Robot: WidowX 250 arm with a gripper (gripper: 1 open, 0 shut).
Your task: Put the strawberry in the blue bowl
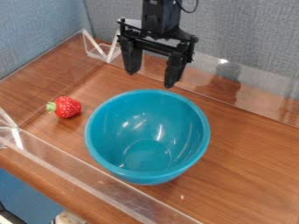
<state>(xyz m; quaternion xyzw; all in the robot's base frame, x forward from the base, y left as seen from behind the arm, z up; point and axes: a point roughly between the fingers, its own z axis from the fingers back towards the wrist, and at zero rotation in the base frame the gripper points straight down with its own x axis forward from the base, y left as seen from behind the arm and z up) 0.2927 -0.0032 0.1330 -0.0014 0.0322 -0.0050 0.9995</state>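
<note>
While the hand (156, 74) hangs wide open and empty, reaching the strawberry (66, 108) near the table's (251, 175) left edge risks clipping the blue bowl (147, 136).

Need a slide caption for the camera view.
Open claw hangs above the wooden table behind the empty blue bowl; strawberry lies left of it.

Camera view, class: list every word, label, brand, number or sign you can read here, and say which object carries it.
None: no readable text appears on the blue bowl, the strawberry, the gripper or the table.
</note>
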